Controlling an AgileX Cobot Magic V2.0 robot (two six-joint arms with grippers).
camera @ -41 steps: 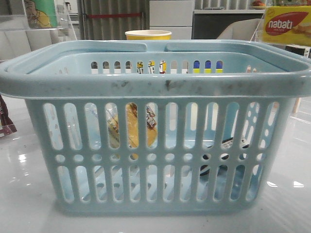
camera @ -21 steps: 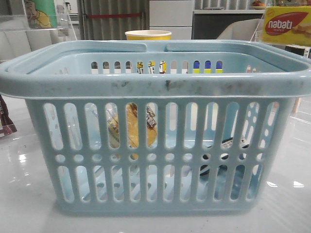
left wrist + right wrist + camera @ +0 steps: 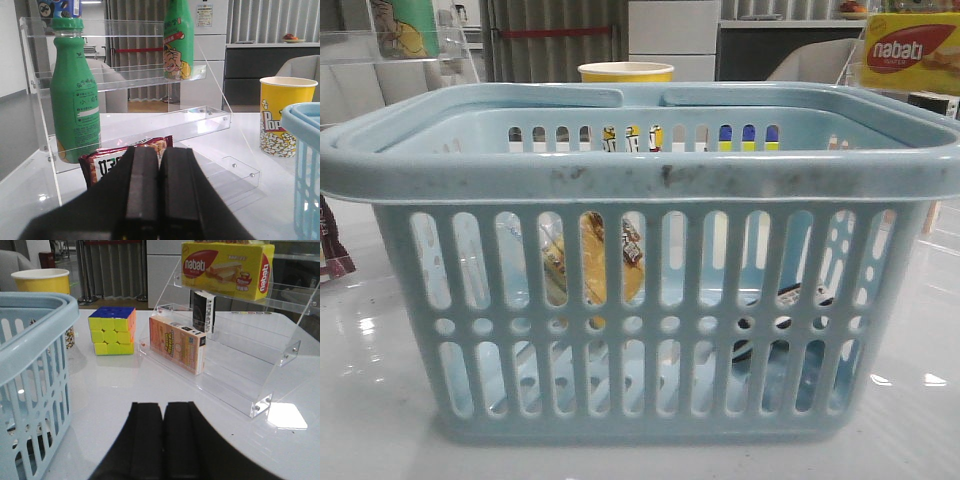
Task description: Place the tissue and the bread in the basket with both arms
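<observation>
Setting: glossy white surface [image 3: 380, 420] before a backdrop of curtains and cabinets.
Basket [image 3: 640, 180]: one, pale blue-grey, standing upright and filling the front view; it serves as landmark for all that follows.
Bread [image 3: 602, 265]: one golden loaf in clear wrap, seen through the basket's front slots, inside the basket toward its left half.
Tissue [image 3: 790, 345]: one dark shape low inside the basket's right half, glimpsed through the slots; judged to be the tissue pack, though the slats hide most of it.
Left pincer [image 3: 159, 187]: clenched, fingers pressed together on nothing, outside the basket on its left.
Right pincer [image 3: 163, 437]: clenched and empty likewise, outside the basket on its right.
Step in hand: both items appear to lie in the basket, so the task looks all but finished, the arms being clear of it.
Next move: probably none beyond keeping both arms off the basket rim.
Beyond the basket: one yellow popcorn cup [image 3: 281, 115] just behind it; two green bottles [image 3: 75, 95] and one red snack packet [image 3: 125, 155] on a clear rack to its left; one colour cube [image 3: 112, 330], one orange box [image 3: 177, 344] and one yellow wafer box [image 3: 227, 267] about a clear rack to its right.
</observation>
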